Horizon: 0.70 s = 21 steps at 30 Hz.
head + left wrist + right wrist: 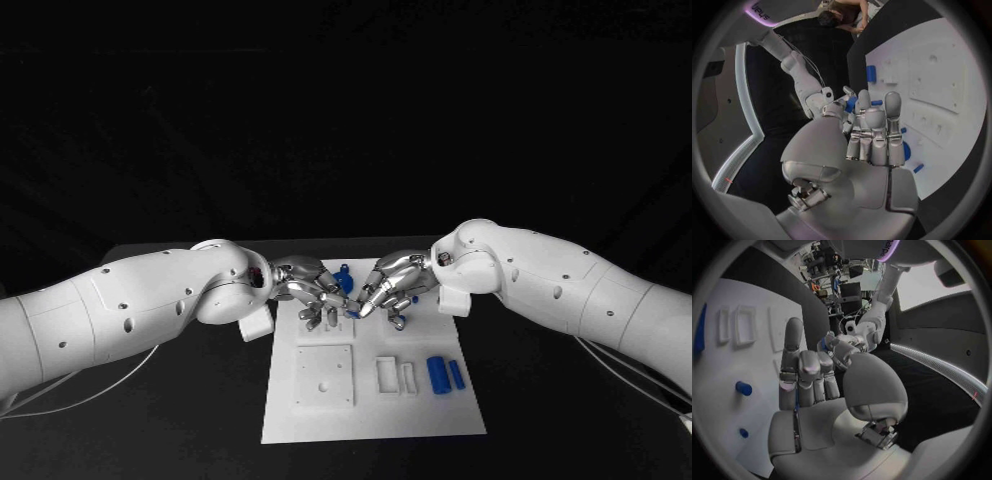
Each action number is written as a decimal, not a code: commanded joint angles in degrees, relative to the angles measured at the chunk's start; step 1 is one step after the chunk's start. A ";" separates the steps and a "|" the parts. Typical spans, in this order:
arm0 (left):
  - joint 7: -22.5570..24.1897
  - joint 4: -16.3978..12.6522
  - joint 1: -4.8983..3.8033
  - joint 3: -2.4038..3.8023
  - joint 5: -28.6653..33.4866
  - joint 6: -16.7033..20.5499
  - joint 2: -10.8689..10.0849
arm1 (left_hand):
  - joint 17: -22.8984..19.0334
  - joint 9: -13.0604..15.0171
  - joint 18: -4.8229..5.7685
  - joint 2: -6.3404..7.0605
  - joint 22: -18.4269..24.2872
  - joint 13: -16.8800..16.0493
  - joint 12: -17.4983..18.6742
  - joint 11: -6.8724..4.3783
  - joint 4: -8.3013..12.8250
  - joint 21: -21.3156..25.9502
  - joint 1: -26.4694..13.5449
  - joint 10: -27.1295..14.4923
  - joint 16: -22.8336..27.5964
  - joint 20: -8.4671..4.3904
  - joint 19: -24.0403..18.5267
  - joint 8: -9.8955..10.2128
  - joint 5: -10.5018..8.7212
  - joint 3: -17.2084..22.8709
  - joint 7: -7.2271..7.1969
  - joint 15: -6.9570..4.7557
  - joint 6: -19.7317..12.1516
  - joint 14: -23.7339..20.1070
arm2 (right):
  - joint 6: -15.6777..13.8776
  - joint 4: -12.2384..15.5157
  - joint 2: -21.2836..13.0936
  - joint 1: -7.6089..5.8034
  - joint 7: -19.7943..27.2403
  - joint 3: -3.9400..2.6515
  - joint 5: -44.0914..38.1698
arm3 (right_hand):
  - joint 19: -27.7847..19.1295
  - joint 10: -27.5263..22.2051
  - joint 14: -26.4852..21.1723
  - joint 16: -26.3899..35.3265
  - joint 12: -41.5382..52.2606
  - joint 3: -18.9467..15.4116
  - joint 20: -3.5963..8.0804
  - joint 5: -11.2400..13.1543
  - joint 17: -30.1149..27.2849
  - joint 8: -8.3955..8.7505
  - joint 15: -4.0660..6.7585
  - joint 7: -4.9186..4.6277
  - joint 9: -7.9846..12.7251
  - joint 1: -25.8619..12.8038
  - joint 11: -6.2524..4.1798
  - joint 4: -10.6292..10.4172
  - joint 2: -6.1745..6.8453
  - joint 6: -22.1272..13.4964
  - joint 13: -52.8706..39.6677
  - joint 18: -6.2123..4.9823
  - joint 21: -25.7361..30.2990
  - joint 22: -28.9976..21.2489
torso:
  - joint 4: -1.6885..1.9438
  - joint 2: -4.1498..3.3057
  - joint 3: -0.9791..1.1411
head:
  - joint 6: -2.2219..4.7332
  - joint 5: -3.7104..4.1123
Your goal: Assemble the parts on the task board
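Fingers, head view: both hands meet over the far half of the task board (pixel 375 425); the left hand (pixel 310 290) and right hand (pixel 389 287) have their fingers curled down and tips nearly touching; a small blue part (pixel 340 299) shows between them, but which hand pinches it I cannot tell.
Board, head view: white plate on the black desk (pixel 173 440); two blue cylinders (pixel 446 374) lie side by side near the right edge, just beside an empty rectangular frame (pixel 389 375); a square raised block (pixel 325 376) sits nearer the left.
Left wrist view: left hand's fingers (pixel 873 130) lie close together, bent forward over the board; blue pieces peek out round their tips; the right hand sits just beyond them.
Right wrist view: right hand's fingers (pixel 795 365) are likewise bunched and bent; a blue peg (pixel 743 388) stands on the board beside them; whether anything is clamped stays hidden.
Doing the step well: my guess is a part is being seated or passed; keep it upright over its socket, press straight down, let one hand steady while the other eases off.
Writing: purple lettering on the robot's body in both wrist views, too bent to read.
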<state>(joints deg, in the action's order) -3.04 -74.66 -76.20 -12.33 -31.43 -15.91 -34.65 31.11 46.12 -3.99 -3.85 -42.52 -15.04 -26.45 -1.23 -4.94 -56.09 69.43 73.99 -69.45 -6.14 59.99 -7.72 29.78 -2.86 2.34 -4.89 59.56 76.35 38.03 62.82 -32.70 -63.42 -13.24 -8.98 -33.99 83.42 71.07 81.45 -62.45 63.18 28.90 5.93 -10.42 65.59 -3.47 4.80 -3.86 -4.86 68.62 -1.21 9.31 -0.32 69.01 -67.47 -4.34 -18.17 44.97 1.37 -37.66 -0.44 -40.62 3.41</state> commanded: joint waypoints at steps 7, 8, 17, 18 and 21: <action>0.34 0.03 0.02 0.11 0.85 0.31 0.42 | -0.05 -0.31 0.10 0.95 -0.15 0.07 -0.04 -0.04 0.23 0.09 -0.44 -0.28 -0.45 0.26 -0.17 -0.16 -0.32 -0.68 -0.10 0.05 -0.13 -0.28 | 1.12 0.24 0.25 0.15 0.86 0.02 0.63 | 0.34 -0.08 -0.46 -0.13 0.00 0.28 -0.09 -0.20 0.08 -0.19 -0.05 0.21 -0.08 0.17 -0.22 0.10 -0.61 1.00 -0.03 -0.75 0.27 0.15 | 0.00 0.00 -0.01 | -0.14 0.08; 0.26 0.07 0.03 0.11 0.80 0.33 0.43 | -0.05 -0.46 0.09 1.02 -0.16 0.06 -0.06 -0.05 0.24 0.09 -0.44 -0.27 -0.48 0.26 -0.14 -0.09 -0.32 -0.76 -0.10 0.02 -0.07 -0.26 | 1.12 0.23 0.25 0.15 0.86 0.02 0.65 | 0.34 -0.08 -0.46 -0.13 0.00 0.28 -0.09 -0.20 0.08 -0.19 -0.05 0.21 -0.08 0.17 -0.22 0.10 -0.61 1.00 -0.03 -0.75 0.27 0.15 | 0.00 0.00 0.00 | -0.14 0.08; 0.03 0.15 0.07 0.10 0.61 -0.10 0.53 | -0.09 -0.89 0.10 0.63 -0.20 0.06 -0.09 -0.11 0.57 0.14 0.20 -0.19 -0.52 0.23 -0.12 0.06 -0.41 -0.63 -0.22 -0.01 0.32 -0.26 | 1.00 0.09 0.29 0.19 0.86 0.02 0.68 | 0.34 -0.08 -0.46 -0.13 0.00 0.28 -0.09 -0.20 0.08 -0.19 -0.05 0.21 -0.08 0.17 -0.22 0.10 -0.61 1.00 -0.03 -0.75 0.27 0.15 | 0.01 0.01 0.00 | -0.17 0.06; 0.01 0.15 0.07 0.10 0.56 -0.20 0.54 | -0.09 -0.92 0.11 0.31 -0.21 0.07 -0.09 -0.14 0.73 0.15 0.51 -0.15 -0.54 0.22 -0.13 0.06 -0.29 -0.37 -0.28 -0.03 0.38 -0.25 | 0.97 0.06 0.31 0.19 0.87 0.02 0.68 | 0.34 -0.08 -0.46 -0.13 0.00 0.28 -0.09 -0.20 0.08 -0.19 -0.05 0.21 -0.08 0.17 -0.22 0.10 -0.61 1.00 -0.03 -0.75 0.27 0.15 | 0.01 0.01 0.00 | -0.17 0.06; -0.02 0.14 0.08 0.09 0.40 -0.52 0.58 | -0.08 -0.94 0.16 -0.50 -0.25 0.20 0.06 -0.18 1.61 0.15 1.74 0.04 -0.59 0.16 -0.15 0.02 0.15 0.61 -0.39 -0.08 0.49 -0.23 | 0.85 0.01 0.34 0.20 0.94 0.02 0.69 | 0.34 -0.08 -0.46 -0.13 0.00 0.28 -0.09 -0.20 0.08 -0.19 -0.05 0.21 -0.08 0.17 -0.22 0.10 -0.61 1.00 -0.03 -0.75 0.27 0.15 | 0.00 0.00 0.00 | -0.21 0.03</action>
<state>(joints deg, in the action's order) -3.32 -74.32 -76.15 -12.30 -31.42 -15.98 -34.38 31.11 45.05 -3.98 -4.09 -42.71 -14.87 -26.45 -1.23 -3.46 -56.09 70.56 73.99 -69.68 -6.14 59.99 -7.83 29.74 -2.34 2.14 -4.89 59.78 76.35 38.03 62.64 -32.61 -63.25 -13.26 -8.93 -33.95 83.42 71.08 81.45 -62.45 63.18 28.86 5.93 -10.41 65.58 -3.49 4.80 -3.87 -4.87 68.86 -1.20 9.34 -0.53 69.01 -67.46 -4.34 -18.17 45.06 1.38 -37.65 -0.43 -40.79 3.48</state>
